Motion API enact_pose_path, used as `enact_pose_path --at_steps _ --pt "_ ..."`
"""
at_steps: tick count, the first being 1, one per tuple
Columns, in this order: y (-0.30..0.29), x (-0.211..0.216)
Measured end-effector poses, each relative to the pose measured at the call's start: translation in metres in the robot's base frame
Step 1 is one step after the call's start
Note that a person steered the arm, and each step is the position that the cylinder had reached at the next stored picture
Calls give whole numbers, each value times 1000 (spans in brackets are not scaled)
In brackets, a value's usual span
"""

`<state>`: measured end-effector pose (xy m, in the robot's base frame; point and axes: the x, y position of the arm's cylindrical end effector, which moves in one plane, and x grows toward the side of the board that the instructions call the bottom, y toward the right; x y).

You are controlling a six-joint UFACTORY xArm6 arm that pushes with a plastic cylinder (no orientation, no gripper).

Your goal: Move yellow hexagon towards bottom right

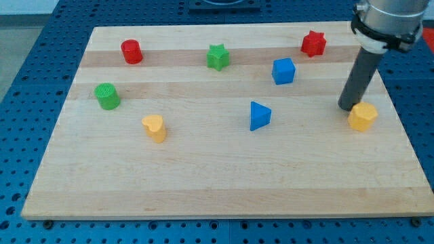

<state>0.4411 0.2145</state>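
The yellow hexagon sits near the right edge of the wooden board, about mid-height. My tip rests on the board just to the upper left of the hexagon, touching or almost touching it. The dark rod rises from there to the view's top right.
A red star and a blue cube lie at the upper right. A blue triangle is at the centre. A green star, a red cylinder, a green cylinder and a yellow heart lie to the left.
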Motion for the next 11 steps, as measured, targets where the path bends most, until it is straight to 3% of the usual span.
enact_pose_path --at_steps 3,5,6,9,11 --pt "11 -23" --pt "11 48" --pt "11 63" --pt "59 25" --pt "50 76"
